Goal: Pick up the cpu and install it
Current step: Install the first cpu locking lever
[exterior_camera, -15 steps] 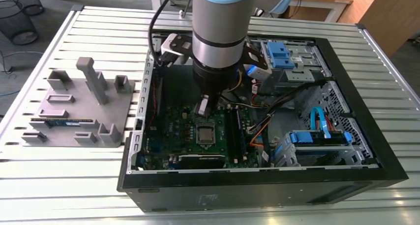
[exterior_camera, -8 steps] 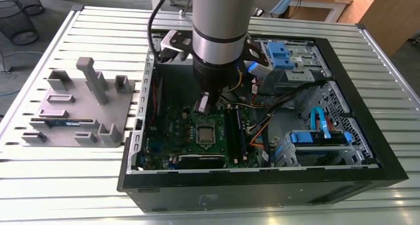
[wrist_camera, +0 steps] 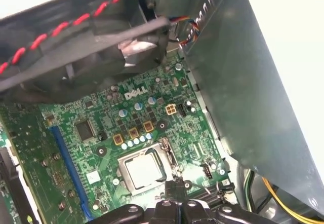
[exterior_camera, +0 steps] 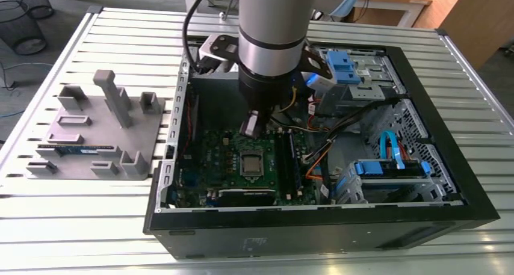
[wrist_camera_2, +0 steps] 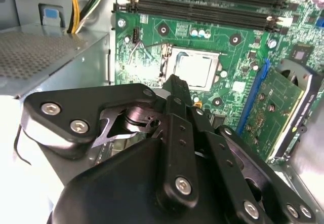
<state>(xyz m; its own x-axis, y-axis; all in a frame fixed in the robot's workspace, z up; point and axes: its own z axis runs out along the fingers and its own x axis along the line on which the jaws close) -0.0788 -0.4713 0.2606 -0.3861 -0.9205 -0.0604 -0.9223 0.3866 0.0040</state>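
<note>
Workshop or lab: slatted aluminium bench (exterior_camera: 96, 227), open computer case (exterior_camera: 449, 209), grey fixture block (exterior_camera: 96, 136), wire bin (exterior_camera: 24, 22)

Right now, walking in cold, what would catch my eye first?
The big robot arm reaches into an open computer case on the slatted table, its gripper hanging just above the green motherboard. Close to its tip, the silvery cpu sits in place on the board; a grey holder lies outside the case, at the exterior view's left.
</note>
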